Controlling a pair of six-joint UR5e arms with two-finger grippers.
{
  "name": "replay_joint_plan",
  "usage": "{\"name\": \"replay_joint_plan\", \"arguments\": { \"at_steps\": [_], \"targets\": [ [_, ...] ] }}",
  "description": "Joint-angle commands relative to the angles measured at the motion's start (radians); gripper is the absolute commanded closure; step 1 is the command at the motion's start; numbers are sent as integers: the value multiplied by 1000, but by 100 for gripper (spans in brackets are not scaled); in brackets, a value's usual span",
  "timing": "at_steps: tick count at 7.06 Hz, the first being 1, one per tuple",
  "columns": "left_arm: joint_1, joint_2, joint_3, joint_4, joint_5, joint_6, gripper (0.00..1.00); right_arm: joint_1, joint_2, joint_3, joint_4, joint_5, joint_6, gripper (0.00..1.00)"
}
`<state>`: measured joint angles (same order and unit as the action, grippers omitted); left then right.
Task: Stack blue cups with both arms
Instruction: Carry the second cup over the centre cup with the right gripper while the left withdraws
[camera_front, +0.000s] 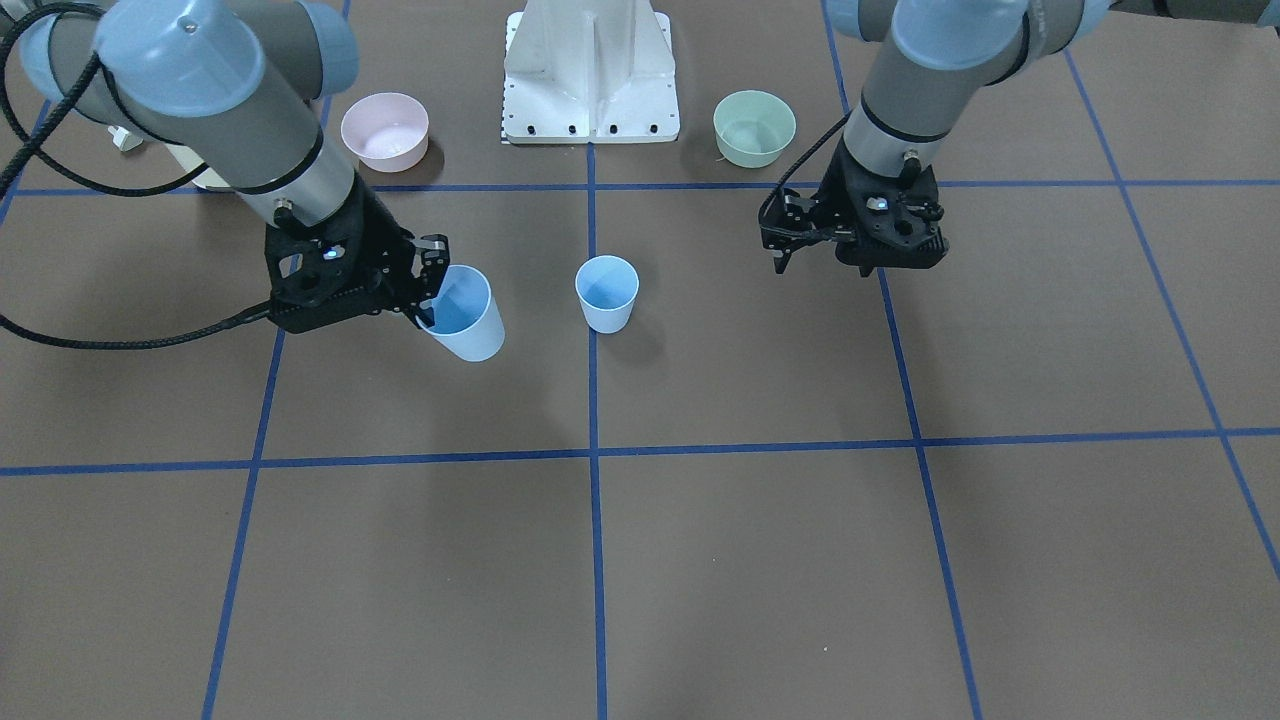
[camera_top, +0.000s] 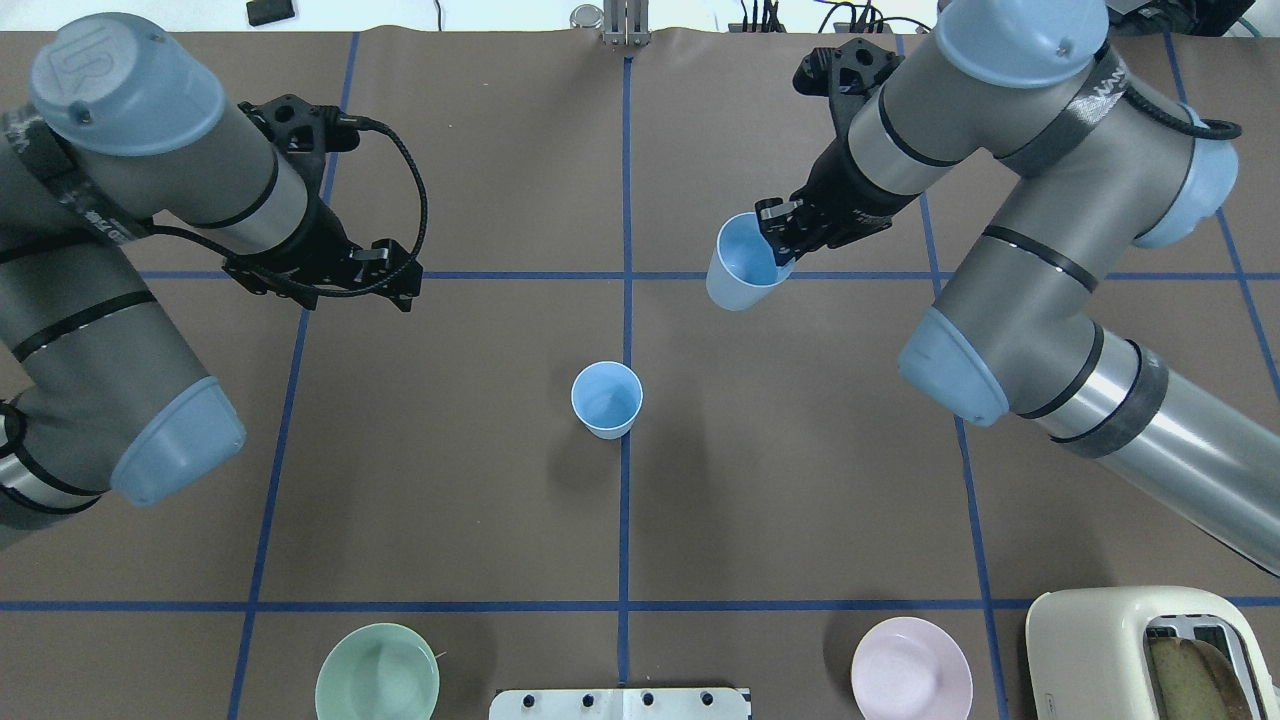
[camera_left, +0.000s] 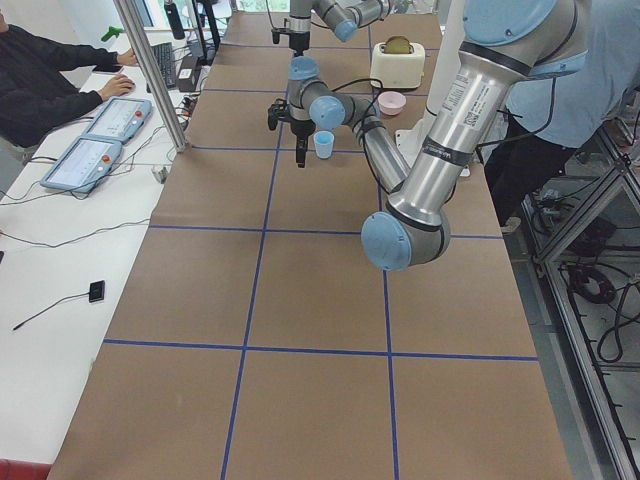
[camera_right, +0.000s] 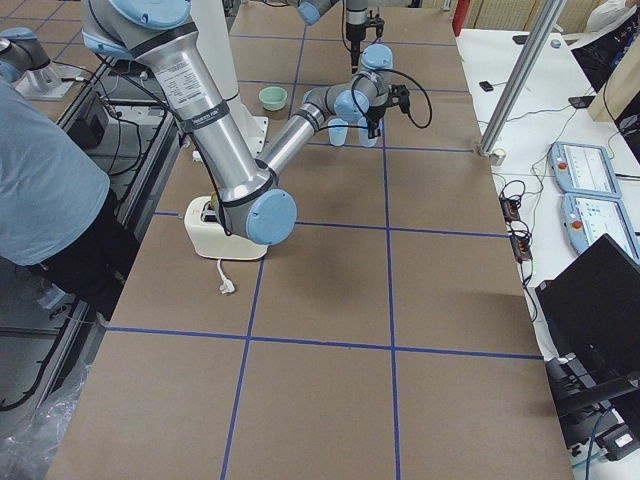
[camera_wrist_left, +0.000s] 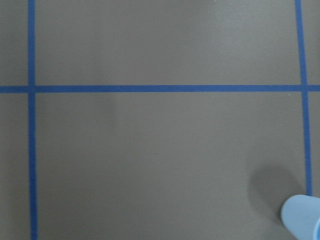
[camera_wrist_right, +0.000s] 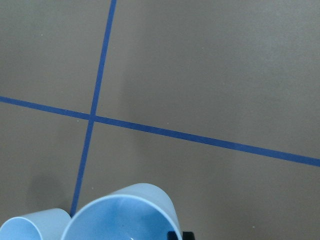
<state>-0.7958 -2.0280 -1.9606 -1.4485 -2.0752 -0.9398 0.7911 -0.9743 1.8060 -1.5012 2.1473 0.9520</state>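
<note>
One pale-blue cup (camera_front: 607, 292) stands upright at the table's centre on the blue tape line; it also shows in the overhead view (camera_top: 607, 400) and at the corner of the left wrist view (camera_wrist_left: 302, 215). My right gripper (camera_front: 430, 300) is shut on the rim of the second blue cup (camera_front: 465, 315) and holds it tilted above the table, off to one side of the standing cup (camera_top: 742, 265). The right wrist view shows the held cup (camera_wrist_right: 120, 215) with the standing cup (camera_wrist_right: 30, 227) beside it. My left gripper (camera_front: 783, 262) hovers empty and looks open, well apart from both cups (camera_top: 398, 285).
A pink bowl (camera_front: 385, 130) and a green bowl (camera_front: 754, 127) sit either side of the white base stand (camera_front: 592, 80) near the robot. A cream toaster (camera_top: 1140, 650) stands at the robot's right near corner.
</note>
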Motion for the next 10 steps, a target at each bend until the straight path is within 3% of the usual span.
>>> {"name": "replay_joint_plan", "arguments": {
  "at_steps": [1, 3, 10],
  "targets": [
    [-22, 102, -3, -114, -3, 47, 3, -64, 55, 6, -2, -36, 92, 100],
    [-22, 130, 2, -159, -3, 45, 3, -157, 150, 1, -142, -145, 91, 100],
    [-20, 146, 6, -162, -3, 39, 3, -263, 161, -17, -156, -230, 82, 100]
  ]
}}
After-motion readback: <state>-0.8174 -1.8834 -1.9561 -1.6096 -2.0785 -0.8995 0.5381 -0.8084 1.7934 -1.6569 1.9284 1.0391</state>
